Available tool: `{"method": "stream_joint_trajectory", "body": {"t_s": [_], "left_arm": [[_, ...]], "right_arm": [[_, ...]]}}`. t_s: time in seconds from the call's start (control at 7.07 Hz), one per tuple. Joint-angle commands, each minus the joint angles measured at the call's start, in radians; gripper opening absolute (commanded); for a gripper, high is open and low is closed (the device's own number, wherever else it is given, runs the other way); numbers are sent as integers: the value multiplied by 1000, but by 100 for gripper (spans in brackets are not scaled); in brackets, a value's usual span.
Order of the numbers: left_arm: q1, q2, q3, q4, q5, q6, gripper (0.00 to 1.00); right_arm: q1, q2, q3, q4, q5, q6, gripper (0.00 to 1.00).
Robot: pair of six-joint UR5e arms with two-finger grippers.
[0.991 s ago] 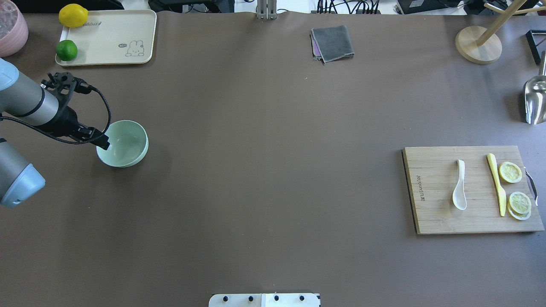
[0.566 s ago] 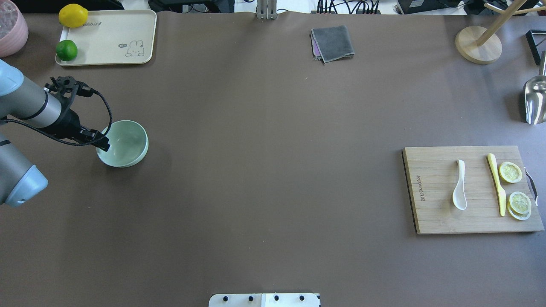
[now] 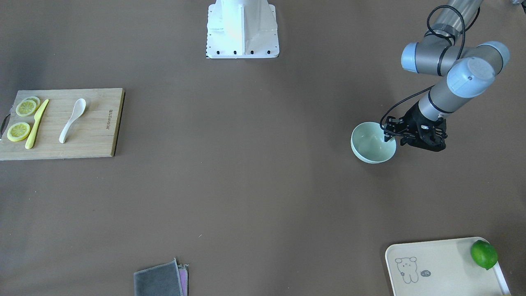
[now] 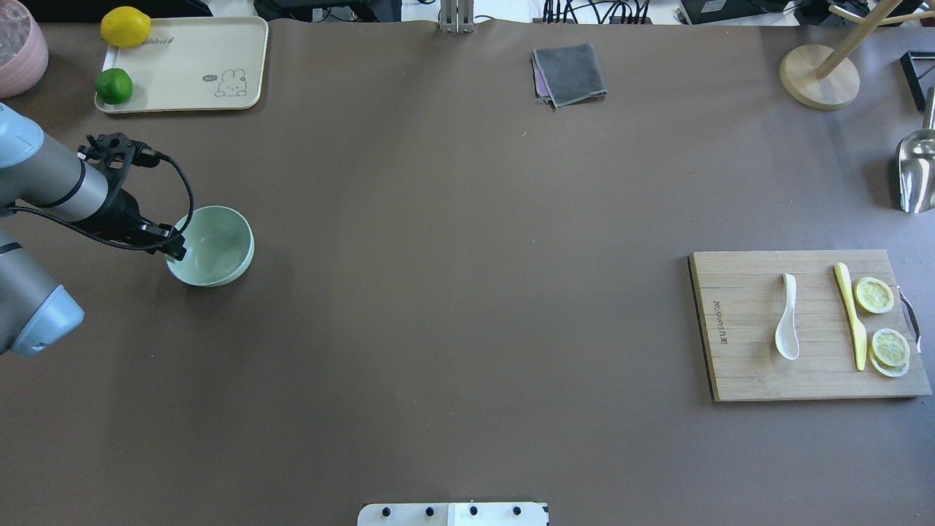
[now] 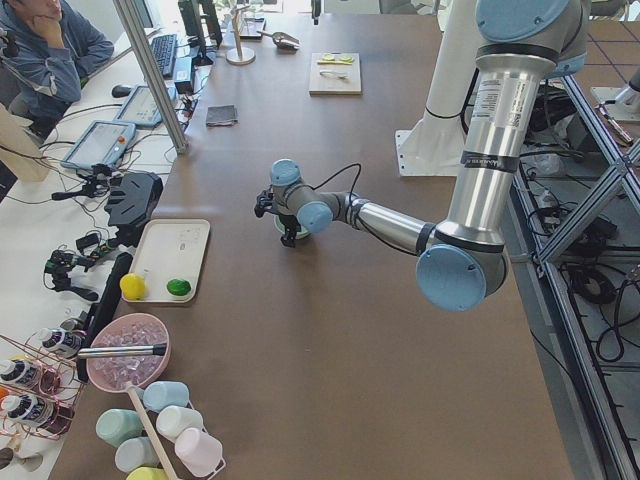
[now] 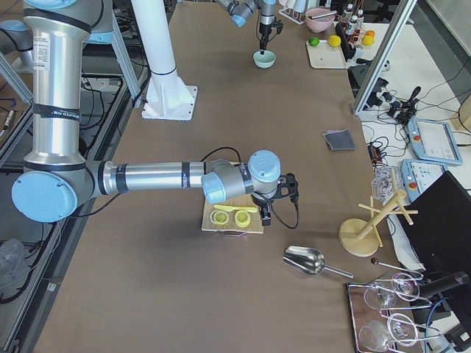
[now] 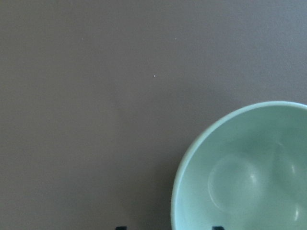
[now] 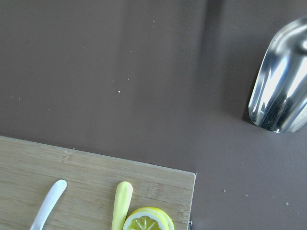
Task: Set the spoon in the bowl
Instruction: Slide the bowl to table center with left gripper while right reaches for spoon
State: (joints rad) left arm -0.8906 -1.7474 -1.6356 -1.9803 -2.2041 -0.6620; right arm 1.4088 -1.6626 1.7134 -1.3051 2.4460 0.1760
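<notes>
Small glossy white soup spoon (image 4: 787, 326): lying on bamboo cutting board (image 4: 745, 365), well apart from round mint-green bowl (image 4: 219, 252); likely light, stiff, slippery, chippable (pinching mid-handle seems safest); left gripper (image 4: 176, 250) straddling bowl rim, jaws parted; right gripper (image 6: 266, 215): spread or closed, cannot tell

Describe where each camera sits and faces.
Front-facing: across the table, facing the white base; left arm at round pale mint-green bowl.
Overhead: behind the base, facing forward; left gripper at bowl.
Exterior left: table's left end; left arm near.
Exterior right: right end; right arm over bamboo cutting board.
Left wrist: down onto bowl; fingertips show.
Right wrist: down onto board.
First two share the glossy white spoon.
</notes>
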Motion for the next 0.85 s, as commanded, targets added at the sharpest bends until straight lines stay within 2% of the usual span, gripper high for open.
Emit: {"method": "stream_joint_trajectory", "body": {"t_s": [0.0,0.14,0.28,0.42,0.57,0.71], "left_arm": [[1,-1,-6,0,-3,-19,0],[1,-12,-26,1,-5,-36,0],[1,-44,-65,14,-14,-135,0],[1,-96,-70,17,-31,-251,0],[9,-151,-70,27,-31,-327,0],[33,-234,-84,108,-28,-411,0]], "right_arm": [[-2,0,5,1,2,2,100],[-7,12,9,3,22,14,100],[-36,26,27,4,30,81,100],[-81,38,58,18,21,211,99],[-123,43,58,111,15,352,99],[-208,43,58,242,-60,545,98]]}}
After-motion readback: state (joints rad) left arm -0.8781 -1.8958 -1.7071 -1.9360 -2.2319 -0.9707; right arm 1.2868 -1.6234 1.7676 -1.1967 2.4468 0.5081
